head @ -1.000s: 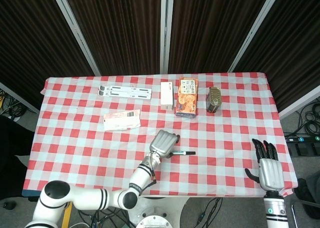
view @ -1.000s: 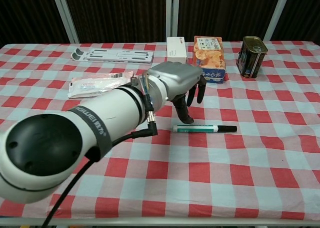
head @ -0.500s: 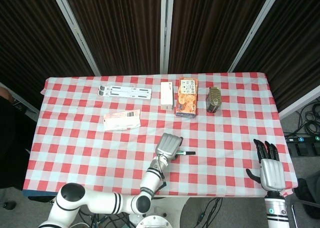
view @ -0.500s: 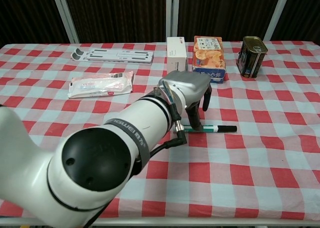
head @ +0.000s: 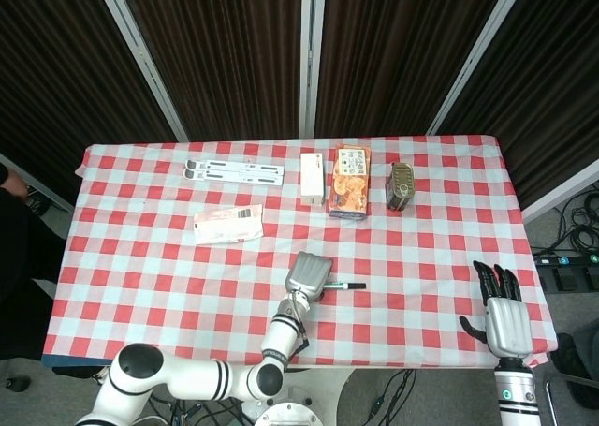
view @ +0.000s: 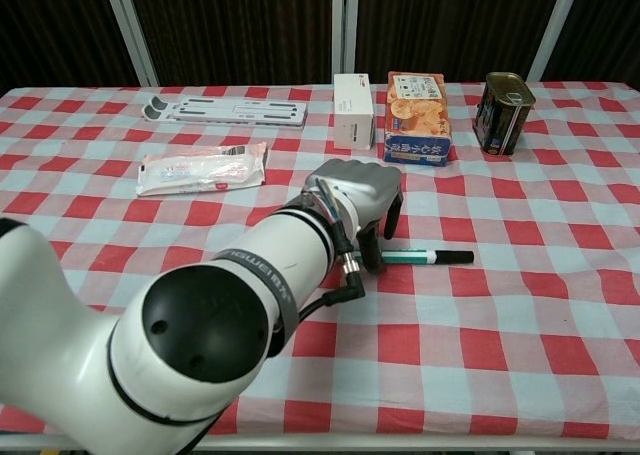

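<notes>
Checked table (view: 560,325) — left hand (view: 362,197) fingers (view: 372,250) half open around marker (view: 430,257).

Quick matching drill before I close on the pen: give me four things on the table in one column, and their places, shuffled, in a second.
Things:
1. marker pen
2. tin can
3. white packet
4. white box

Places:
A. far right of the back row
B. under the left hand's fingers
C. just left of the cracker box
D. left of the left hand

Pairs: 1-B, 2-A, 3-D, 4-C
</notes>
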